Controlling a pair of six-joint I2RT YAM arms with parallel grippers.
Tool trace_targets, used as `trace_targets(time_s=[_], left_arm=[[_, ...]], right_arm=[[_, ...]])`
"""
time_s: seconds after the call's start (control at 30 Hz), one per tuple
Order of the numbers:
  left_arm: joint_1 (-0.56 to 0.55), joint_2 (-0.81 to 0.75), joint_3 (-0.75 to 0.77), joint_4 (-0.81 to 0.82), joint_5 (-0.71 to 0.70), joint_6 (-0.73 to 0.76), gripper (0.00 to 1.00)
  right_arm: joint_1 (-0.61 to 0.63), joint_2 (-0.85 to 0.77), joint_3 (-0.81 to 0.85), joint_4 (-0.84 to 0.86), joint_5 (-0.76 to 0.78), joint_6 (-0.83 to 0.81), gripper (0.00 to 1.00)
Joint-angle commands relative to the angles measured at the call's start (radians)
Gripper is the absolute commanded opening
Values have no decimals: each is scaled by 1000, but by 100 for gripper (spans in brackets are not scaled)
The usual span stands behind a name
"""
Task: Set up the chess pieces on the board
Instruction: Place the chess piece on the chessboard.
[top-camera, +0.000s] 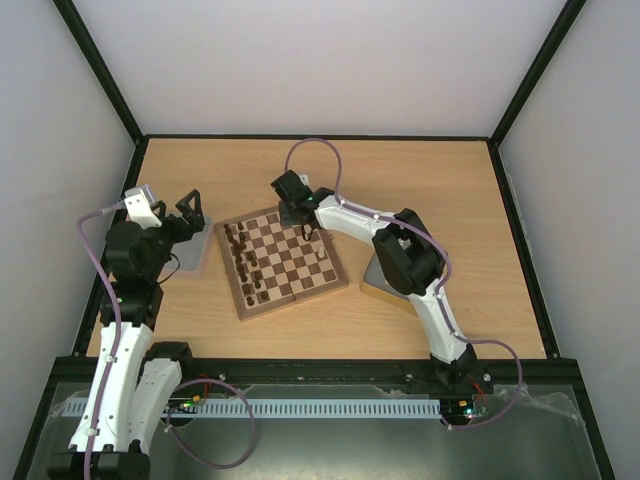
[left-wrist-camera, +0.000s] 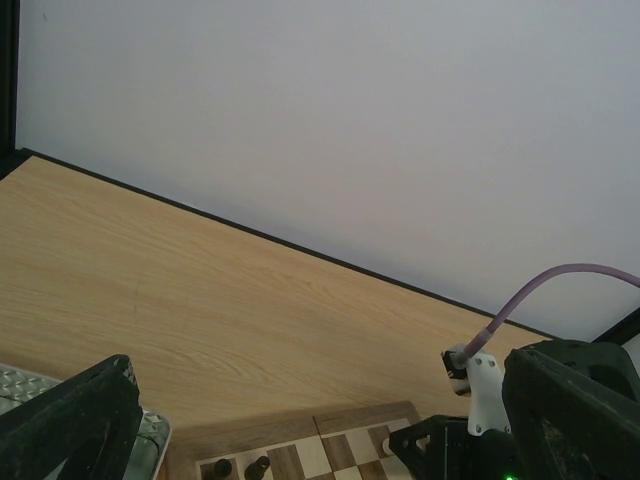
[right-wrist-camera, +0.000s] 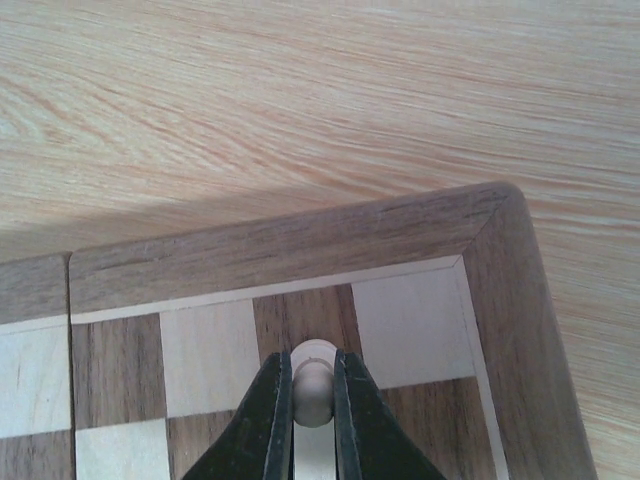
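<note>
**Top view, left to right.** The left gripper (top-camera: 190, 206) hangs over a metal tin (top-camera: 186, 258) lying on the table (top-camera: 430, 180) at 9 o'clock of the board (top-camera: 290, 275). The board sits near the table's centre, turned slightly askew. Dark chess pieces (top-camera: 244, 265) stand in rows along its 9 o'clock side. The right gripper (top-camera: 303, 222) reaches down at about 1 o'clock of the board, near the far right corner. A second tin (top-camera: 370, 283) lies at 3 o'clock of the board, partly hidden under the right arm (top-camera: 405, 255).

**Left wrist view.** The left gripper (left-wrist-camera: 320, 410) has its jaws spread wide, one finger at 7 o'clock and the other at 4 o'clock of the frame, with nothing between them. The tin's corner (left-wrist-camera: 25, 385) shows at the lower left. The board's edge (left-wrist-camera: 335, 445) shows at 6 o'clock, with two dark pieces on it.

**Right wrist view.** The right gripper (right-wrist-camera: 313, 365) is clamped on a pale chess piece (right-wrist-camera: 314, 400). It holds the rounded head over the dark square next to the board's cream corner square (right-wrist-camera: 410, 335). Whether the piece's base touches the board cannot be told, since the fingers hide it. The board's brown border (right-wrist-camera: 300, 250) runs across at 12 o'clock of the piece, with bare table beyond.
</note>
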Motion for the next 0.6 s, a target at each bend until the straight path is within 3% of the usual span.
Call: trace_targets(time_s=[0.0,0.33,0.57], left_arm=[[3,-3,11,15,-2,10,100],[3,-4,12,15,-3,13,100],[3,-2,12,18,0,12,100]], right_arm=[[1,45,26,-16,59,6,5],[1,54,52,-12,-6,-5,9],[1,-15,74,-24,-5,1,28]])
